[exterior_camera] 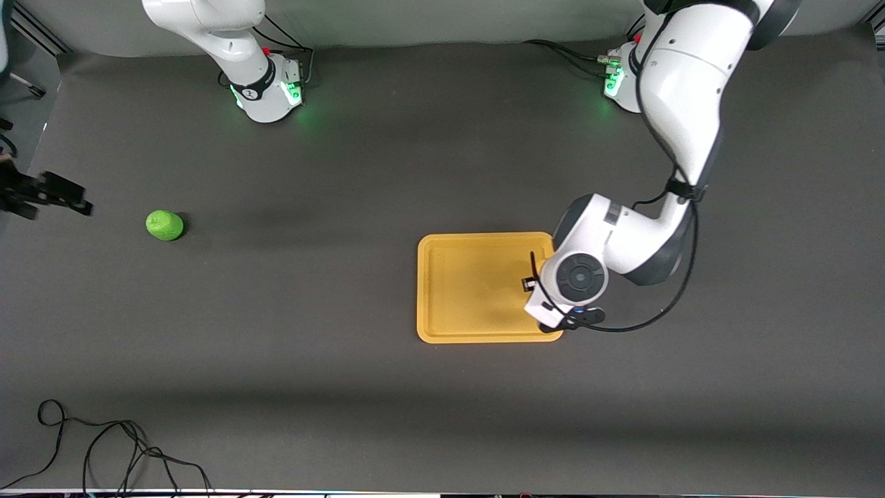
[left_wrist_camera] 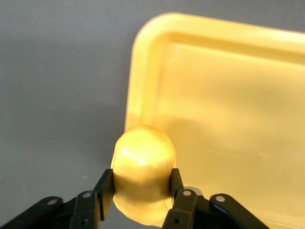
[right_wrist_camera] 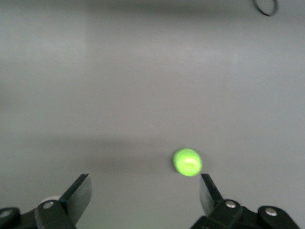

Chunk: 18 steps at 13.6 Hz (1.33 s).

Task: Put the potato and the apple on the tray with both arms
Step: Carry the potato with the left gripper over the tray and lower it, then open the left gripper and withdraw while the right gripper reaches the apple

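The yellow-orange tray [exterior_camera: 442, 290] lies flat near the table's middle. My left gripper [exterior_camera: 553, 319] hangs over the tray's rim at the left arm's end, mostly hidden under its wrist in the front view. In the left wrist view the left gripper [left_wrist_camera: 141, 183] is shut on the yellow-tan potato [left_wrist_camera: 143, 162], which is over the tray's rim [left_wrist_camera: 138, 76] near a corner. The green apple [exterior_camera: 164, 225] sits on the table toward the right arm's end. My right gripper [exterior_camera: 77, 202] is up beside it. It is open and empty [right_wrist_camera: 144, 183], with the apple [right_wrist_camera: 187, 161] below, near one finger.
Loose black cables [exterior_camera: 104, 449] lie at the table's edge nearest the front camera, toward the right arm's end. A cable loop [right_wrist_camera: 265, 5] also shows in the right wrist view. The table is covered by a dark grey mat [exterior_camera: 311, 387].
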Tool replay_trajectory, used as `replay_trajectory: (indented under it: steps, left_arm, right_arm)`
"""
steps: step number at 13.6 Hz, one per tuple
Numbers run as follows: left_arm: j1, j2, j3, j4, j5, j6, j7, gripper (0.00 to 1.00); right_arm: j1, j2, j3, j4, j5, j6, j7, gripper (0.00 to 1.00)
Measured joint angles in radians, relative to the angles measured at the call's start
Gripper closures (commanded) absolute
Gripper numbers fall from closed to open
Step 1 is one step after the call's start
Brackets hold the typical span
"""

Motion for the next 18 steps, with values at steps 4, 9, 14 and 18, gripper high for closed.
replay_trajectory:
  steps: [4,9,14,18]
  left_arm:
    - [-0.011,0.020,0.007,0.000,0.001,0.050,-0.002,0.64]
    - [-0.011,0.035,0.010,0.001,0.013,0.054,-0.001,0.04]
    - [-0.010,0.035,0.010,0.017,0.018,0.054,-0.002,0.00]
    - [0.028,-0.053,0.020,0.065,0.018,-0.034,-0.005,0.00]
  right_arm:
    - [-0.003,-0.122,-0.150,-0.155,-0.026,0.027,-0.113,0.00]
    - [-0.003,-0.284,-0.178,-0.317,-0.106,0.037,-0.122,0.00]
    - [-0.002,-0.272,-0.212,-0.425,-0.137,0.150,-0.122,0.00]
    - [0.000,-0.211,-0.263,-0.594,-0.138,0.388,-0.122,0.00]
